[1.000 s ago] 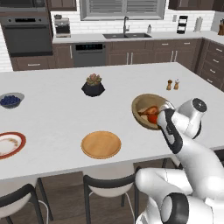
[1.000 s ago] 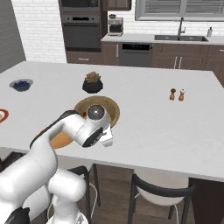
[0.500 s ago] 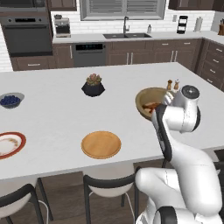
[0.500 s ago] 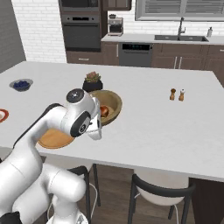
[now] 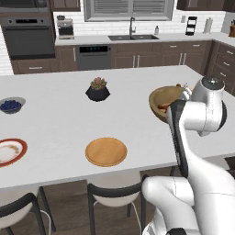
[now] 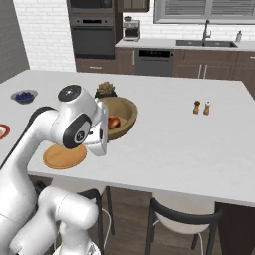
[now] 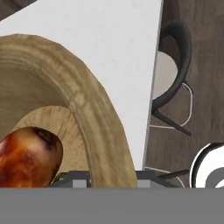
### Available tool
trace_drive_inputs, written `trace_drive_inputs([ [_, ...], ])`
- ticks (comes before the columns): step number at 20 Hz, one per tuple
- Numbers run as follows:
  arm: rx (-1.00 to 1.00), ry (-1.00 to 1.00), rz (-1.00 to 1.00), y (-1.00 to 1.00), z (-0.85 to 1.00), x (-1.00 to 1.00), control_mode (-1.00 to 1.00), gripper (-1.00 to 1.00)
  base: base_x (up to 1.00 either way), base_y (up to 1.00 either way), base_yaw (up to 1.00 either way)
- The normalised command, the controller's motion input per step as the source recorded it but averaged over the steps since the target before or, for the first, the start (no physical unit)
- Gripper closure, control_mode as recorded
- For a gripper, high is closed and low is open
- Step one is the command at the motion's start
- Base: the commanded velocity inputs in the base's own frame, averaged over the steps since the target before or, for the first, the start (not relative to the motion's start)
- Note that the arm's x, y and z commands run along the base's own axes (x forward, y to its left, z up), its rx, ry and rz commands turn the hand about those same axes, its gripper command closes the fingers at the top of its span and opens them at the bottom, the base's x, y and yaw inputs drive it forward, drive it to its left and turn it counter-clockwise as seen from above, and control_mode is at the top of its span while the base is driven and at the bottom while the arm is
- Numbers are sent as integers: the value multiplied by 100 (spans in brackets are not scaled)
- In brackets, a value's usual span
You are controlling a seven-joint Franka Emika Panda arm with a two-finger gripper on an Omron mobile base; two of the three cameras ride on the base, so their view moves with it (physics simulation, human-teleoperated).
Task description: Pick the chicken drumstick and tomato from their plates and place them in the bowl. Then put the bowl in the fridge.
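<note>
The wooden bowl (image 7: 92,131), holding the chicken drumstick (image 7: 28,155) and the tomato (image 6: 114,122), is held up above the white worktop (image 5: 69,114) with my tool pinching its rim. Both plates are empty; next, I judge, comes carrying it level to the fridge.

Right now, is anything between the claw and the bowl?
Nothing visible. The claw is shut on the bowl's rim, with the chicken drumstick inside the bowl.

clear: white counter (image 6: 164,134) right of bowl (image 6: 122,113) | blocked: plant pot (image 6: 105,89) just behind bowl
</note>
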Motion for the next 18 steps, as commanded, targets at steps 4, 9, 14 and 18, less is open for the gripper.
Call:
trace_drive_inputs([
  [4, 4, 0, 0, 0, 26, -75, -100, 100, 0, 0, 0],
  [9, 1, 0, -1, 16, 21, -72, -100, 100, 0, 0, 0],
  [14, 0, 0, 0, 0, 0, 0, 100, 100, -82, -11, -11],
  [18, 0, 0, 0, 0, 0, 0, 100, 100, -91, -70, -31],
])
